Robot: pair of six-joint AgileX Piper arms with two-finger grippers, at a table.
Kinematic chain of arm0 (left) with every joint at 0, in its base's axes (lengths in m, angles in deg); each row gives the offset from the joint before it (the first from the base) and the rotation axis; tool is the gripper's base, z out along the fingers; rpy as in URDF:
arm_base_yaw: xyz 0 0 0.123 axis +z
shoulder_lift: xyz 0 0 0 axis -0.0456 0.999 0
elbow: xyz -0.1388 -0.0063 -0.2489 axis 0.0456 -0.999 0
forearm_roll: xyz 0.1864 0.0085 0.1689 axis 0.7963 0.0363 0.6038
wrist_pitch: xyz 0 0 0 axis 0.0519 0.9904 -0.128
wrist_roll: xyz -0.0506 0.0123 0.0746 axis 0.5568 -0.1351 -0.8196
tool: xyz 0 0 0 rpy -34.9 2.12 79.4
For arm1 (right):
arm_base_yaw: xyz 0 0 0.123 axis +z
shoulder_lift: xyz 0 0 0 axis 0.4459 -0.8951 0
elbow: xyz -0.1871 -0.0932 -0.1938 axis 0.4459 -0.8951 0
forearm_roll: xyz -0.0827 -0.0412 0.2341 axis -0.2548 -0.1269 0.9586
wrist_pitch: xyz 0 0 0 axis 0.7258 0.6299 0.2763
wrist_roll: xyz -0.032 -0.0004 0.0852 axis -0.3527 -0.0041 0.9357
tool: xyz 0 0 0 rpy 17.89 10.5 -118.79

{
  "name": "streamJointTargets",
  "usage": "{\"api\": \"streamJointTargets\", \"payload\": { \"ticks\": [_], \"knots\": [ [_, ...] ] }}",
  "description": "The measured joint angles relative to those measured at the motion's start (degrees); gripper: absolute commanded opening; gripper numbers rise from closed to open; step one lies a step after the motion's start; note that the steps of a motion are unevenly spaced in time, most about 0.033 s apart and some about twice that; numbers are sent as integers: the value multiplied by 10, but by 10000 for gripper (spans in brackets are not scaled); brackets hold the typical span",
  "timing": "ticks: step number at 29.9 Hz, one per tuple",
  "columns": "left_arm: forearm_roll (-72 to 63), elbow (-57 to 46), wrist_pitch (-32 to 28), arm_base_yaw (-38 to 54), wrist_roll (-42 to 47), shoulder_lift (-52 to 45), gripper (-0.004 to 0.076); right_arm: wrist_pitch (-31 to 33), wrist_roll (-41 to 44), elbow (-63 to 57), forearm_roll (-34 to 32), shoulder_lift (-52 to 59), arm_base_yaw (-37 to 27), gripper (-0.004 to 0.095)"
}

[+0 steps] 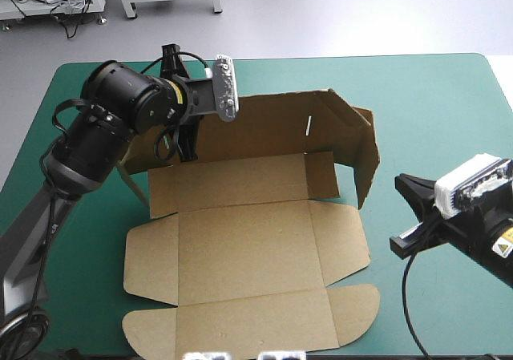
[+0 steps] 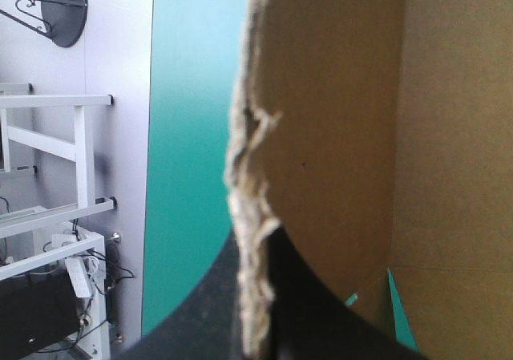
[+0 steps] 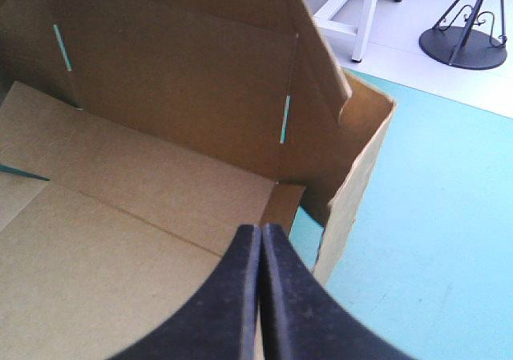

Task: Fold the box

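Observation:
The brown box (image 1: 256, 248) lies mostly flat on the teal-green cover, its front panels and rounded flaps spread toward the near edge. Its back wall (image 1: 264, 127) stands upright, and the right end flap (image 1: 365, 155) is bent forward. My left gripper (image 1: 186, 147) is at the back wall's left end, shut on the box: the ragged board edge (image 2: 252, 175) runs between the black fingers (image 2: 321, 312) of the left gripper (image 2: 256, 296). My right gripper (image 1: 403, 185) hovers right of the box, apart from it. In its own view the right gripper (image 3: 260, 232) is shut on nothing and points at the box's right rear corner (image 3: 337, 175).
Bare teal-green cover (image 1: 449, 103) stretches to the right of the box and behind it up to the table's far edge. The box's front flaps reach almost to the near edge (image 1: 240, 340).

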Motion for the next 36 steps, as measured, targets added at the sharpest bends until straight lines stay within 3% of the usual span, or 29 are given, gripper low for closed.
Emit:
{"api": "streamJointTargets", "payload": {
  "ticks": [9, 17, 23, 27, 32, 36],
  "knots": [
    [115, -145, -82, -79, 56, -90, -10, -38, 5, 106, -71, -78, 0, -17],
    [190, -332, -279, -84, 67, -214, -10, -40, 15, 190, -95, -126, 0, -18],
    [244, -423, -367, -84, 117, -223, -10, -36, 15, 192, -101, -145, 0, -18],
    [258, -445, -445, -84, 158, -210, -10, -35, 31, 192, -140, -162, 0, -18],
    [288, -445, -459, -84, 186, -184, -10, -34, 82, 192, -213, -191, 0, -18],
    [327, -446, -457, -84, 260, -167, -10, -34, 88, 192, -219, -229, 0, -18]
  ]
}}
